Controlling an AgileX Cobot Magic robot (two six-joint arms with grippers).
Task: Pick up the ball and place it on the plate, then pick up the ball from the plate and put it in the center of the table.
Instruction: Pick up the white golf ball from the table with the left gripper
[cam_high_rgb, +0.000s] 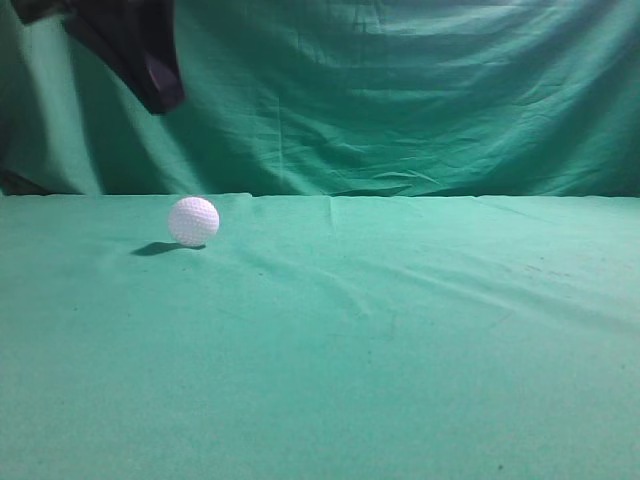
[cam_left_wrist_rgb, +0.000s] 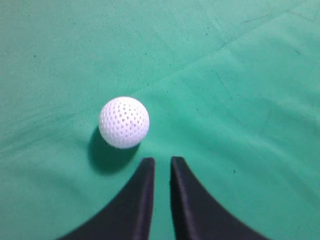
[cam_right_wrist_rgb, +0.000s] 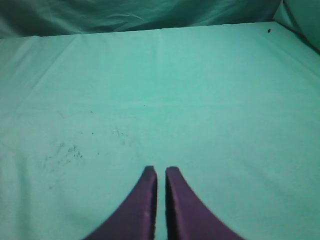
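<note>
On the table (cam_high_rgb: 400, 340), left of its middle and toward the back edge, I see the ball (cam_high_rgb: 193, 221) resting by itself, its shadow falling to its left on the cloth. Above the ball and a little to its left, my left tool (cam_high_rgb: 150, 60) hangs well clear of the table in the exterior view, dark against the curtain (cam_high_rgb: 420, 90) behind; from that angle I cannot tell how its jaws stand. From the left wrist view, the ball (cam_left_wrist_rgb: 124, 122) lies on the cloth just ahead of the left tool (cam_left_wrist_rgb: 162, 162) and slightly to the left of its tips, not between them and not touching them. Those jaws are drawn together to a narrow slit and hold nothing. From the right wrist view, my right tool (cam_right_wrist_rgb: 161, 172) is likewise pinched nearly closed with only a thin gap, empty, over bare table (cam_right_wrist_rgb: 200, 100) with a few dark specks (cam_right_wrist_rgb: 65, 152) on the cloth to its left; the ball does not appear there
</note>
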